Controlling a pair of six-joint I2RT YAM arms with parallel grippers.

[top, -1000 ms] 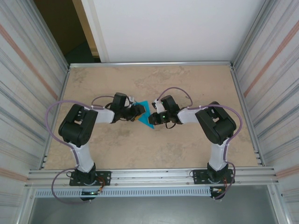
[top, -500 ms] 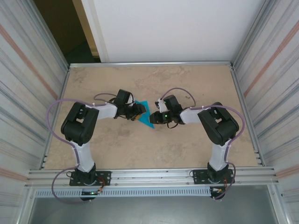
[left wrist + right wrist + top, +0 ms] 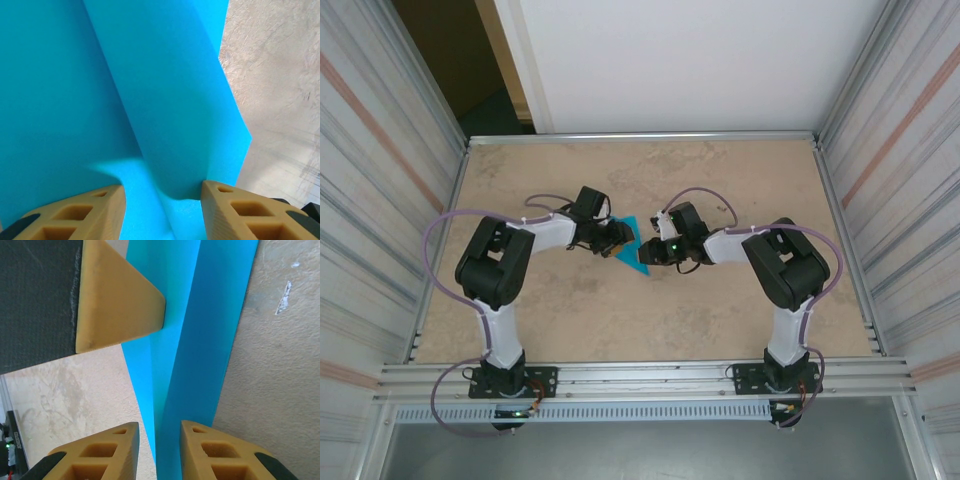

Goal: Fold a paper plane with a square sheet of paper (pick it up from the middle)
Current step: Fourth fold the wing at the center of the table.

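1. Left tool (image 3: 162, 192), its tan, hollow-celled fingers (image 3: 95, 215) spread wide, straddles a raised fold of smooth teal paper (image 3: 165, 100).
2. Right tool (image 3: 159, 430), narrowly parted, flanks the sharp crease.
3. The pointed paper lies mid-counter (image 3: 720, 320), on mottled beige, between both arms.

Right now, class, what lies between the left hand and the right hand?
The folded teal paper lies between left hand and right hand, seen from the top camera.
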